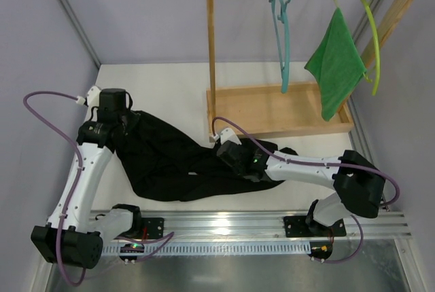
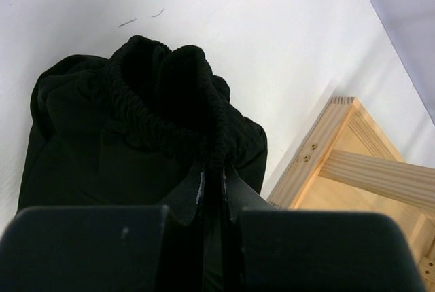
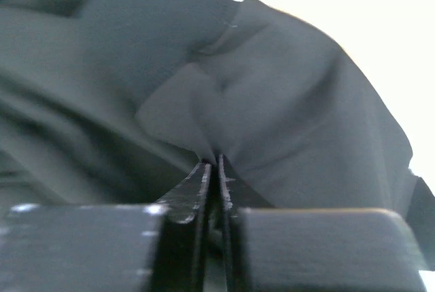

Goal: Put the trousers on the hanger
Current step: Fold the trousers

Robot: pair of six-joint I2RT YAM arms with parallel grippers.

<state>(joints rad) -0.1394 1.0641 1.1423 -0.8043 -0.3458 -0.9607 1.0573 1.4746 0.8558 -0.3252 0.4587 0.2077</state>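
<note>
Top view, rail [image 1: 224,223]: we see it along the near edge of the tabletop [image 1: 163,81], with both arms mounted on it.
Top view, trousers [image 1: 170,163]: crumpled on the tabletop between the arms, in front of the wooden rack [image 1: 272,112].
Top view, hanger [image 1: 283,41]: hooked on the rack's rod, well apart from the trousers; a green cloth [image 1: 334,68] hangs beside it.
Top view, left tool [image 1: 128,123]: holding up the trousers' left end.
Top view, right tool [image 1: 221,146]: down on their right part, near the rack post.
Left wrist view, left tool: closed narrow, the gathered top edge of the trousers pinched between its fingers.
Right wrist view, right tool: closed narrow, a fold of the trousers pinched at its tips.
</note>
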